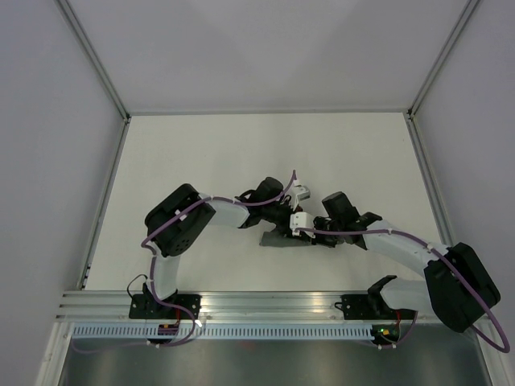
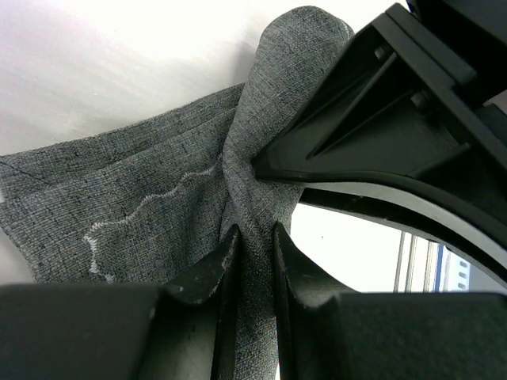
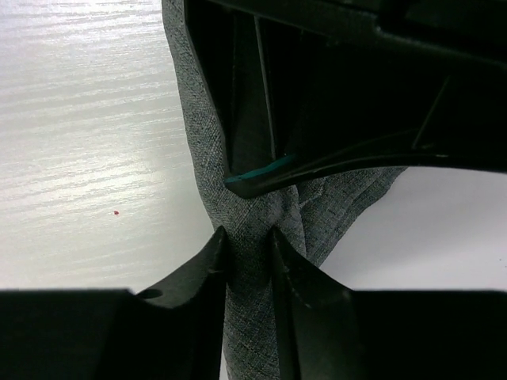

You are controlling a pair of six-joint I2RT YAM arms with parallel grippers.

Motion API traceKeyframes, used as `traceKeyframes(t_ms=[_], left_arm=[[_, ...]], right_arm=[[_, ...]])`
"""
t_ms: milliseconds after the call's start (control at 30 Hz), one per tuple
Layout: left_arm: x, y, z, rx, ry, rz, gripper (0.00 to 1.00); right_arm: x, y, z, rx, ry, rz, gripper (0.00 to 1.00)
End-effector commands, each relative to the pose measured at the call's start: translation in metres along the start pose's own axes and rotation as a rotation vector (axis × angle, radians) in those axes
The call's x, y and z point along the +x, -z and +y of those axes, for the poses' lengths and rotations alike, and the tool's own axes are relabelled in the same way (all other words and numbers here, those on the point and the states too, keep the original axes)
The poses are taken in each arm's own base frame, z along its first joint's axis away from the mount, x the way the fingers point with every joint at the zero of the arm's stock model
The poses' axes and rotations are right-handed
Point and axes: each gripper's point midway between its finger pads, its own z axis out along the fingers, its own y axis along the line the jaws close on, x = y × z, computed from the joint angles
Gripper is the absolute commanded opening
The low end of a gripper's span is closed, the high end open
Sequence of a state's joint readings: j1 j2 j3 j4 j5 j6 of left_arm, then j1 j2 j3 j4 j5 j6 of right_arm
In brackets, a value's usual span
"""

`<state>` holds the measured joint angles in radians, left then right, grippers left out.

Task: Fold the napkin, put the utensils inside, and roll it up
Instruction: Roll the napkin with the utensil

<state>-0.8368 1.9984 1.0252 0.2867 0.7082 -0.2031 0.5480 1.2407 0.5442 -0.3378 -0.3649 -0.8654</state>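
Note:
The dark grey napkin (image 1: 278, 239) is bunched up between both grippers at the table's middle, and only a small part of it shows from above. My left gripper (image 1: 288, 225) is shut on a gathered fold of the napkin (image 2: 158, 206), pinched between its fingers (image 2: 255, 237). My right gripper (image 1: 311, 234) is shut on another fold of the napkin (image 3: 206, 142), held between its fingers (image 3: 249, 241). The two grippers are tip to tip, almost touching; each one shows in the upper right of the other's wrist view. No utensils are in view.
The white table (image 1: 201, 161) is bordered by grey walls at the back and sides. An aluminium rail (image 1: 265, 304) runs along the near edge by the arm bases.

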Motion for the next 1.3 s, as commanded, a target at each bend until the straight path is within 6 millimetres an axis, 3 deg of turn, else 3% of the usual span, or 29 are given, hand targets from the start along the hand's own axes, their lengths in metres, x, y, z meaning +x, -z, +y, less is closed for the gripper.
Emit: traceKeyframes(t_ms=[0,33,267,767,800,967,1100,1167,1233,1267], left_arm=[[0.101,0.01,0.023,-0.107,0.25,0.267,0.18],[0.1,0.01,0.024,-0.107,0.251,0.26,0.19],[0.086,0.017,0.028,-0.11,0.26,0.204,0.28],[0.046,0.038,0.028,-0.113,0.243,0.018,0.45],[0.04,0.04,0.026,-0.111,0.226,-0.002,0.55],[0.023,0.047,0.029,-0.154,0.176,-0.066,0.57],[0.015,0.06,0.041,-0.251,0.157,-0.135,0.59],[0.0,0.073,0.049,-0.323,0.138,-0.21,0.59],[0.002,0.086,0.059,-0.386,0.155,-0.245,0.6],[-0.01,0.097,0.062,-0.432,0.142,-0.305,0.6]], right_arm=[[0.018,-0.006,0.005,0.001,-0.006,0.059,0.28],[0.019,-0.007,0.005,-0.002,-0.009,0.061,0.22],[0.021,-0.01,0.012,-0.074,-0.037,0.094,0.11],[0.023,-0.012,0.019,-0.283,-0.161,0.144,0.07],[0.025,-0.013,0.019,-0.301,-0.169,0.151,0.07],[0.022,-0.01,0.017,-0.365,-0.203,0.157,0.06],[0.023,-0.008,0.015,-0.392,-0.224,0.162,0.06],[0.021,-0.007,0.013,-0.401,-0.228,0.163,0.05],[0.019,-0.007,0.012,-0.414,-0.234,0.163,0.05],[0.019,-0.007,0.012,-0.416,-0.236,0.162,0.06]])
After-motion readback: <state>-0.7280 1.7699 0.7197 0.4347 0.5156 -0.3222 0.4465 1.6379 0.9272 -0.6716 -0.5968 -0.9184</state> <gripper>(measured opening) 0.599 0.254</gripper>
